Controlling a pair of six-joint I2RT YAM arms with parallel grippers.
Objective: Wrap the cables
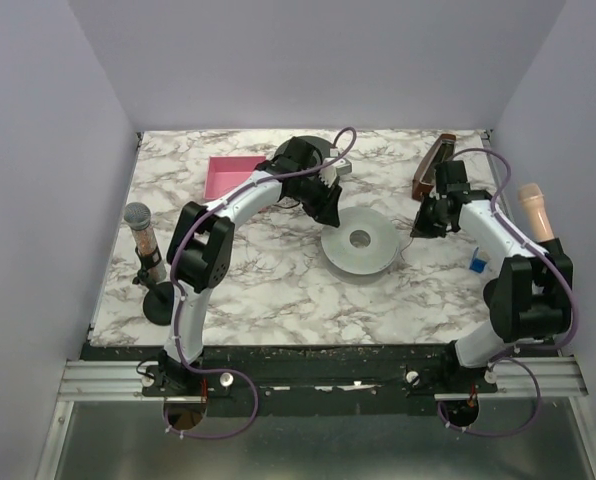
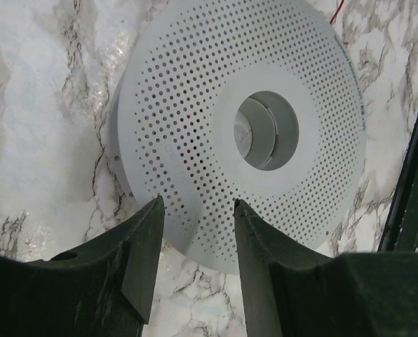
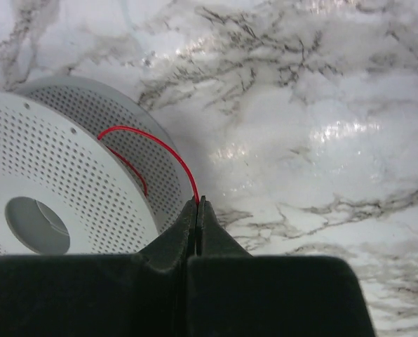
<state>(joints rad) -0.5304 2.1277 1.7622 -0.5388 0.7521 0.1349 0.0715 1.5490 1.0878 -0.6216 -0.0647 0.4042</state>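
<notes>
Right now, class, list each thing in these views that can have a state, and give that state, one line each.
spool, lying flat, hole up.
right gripper, shut on the cable.
cable, pinched at one end, arcing slack to the spool.
left gripper, open, over the spool's edge.
microphone, upright on its stand.

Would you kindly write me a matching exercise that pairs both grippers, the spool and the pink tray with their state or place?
Things:
1. left gripper
2. right gripper
3. spool
4. pink tray

States or places:
A. shut on the red cable
B. lying flat in the middle of the table
C. open, at the spool's edge
D. far side of the table, towards the left

Pairs: 1-C, 2-A, 3-B, 4-D
</notes>
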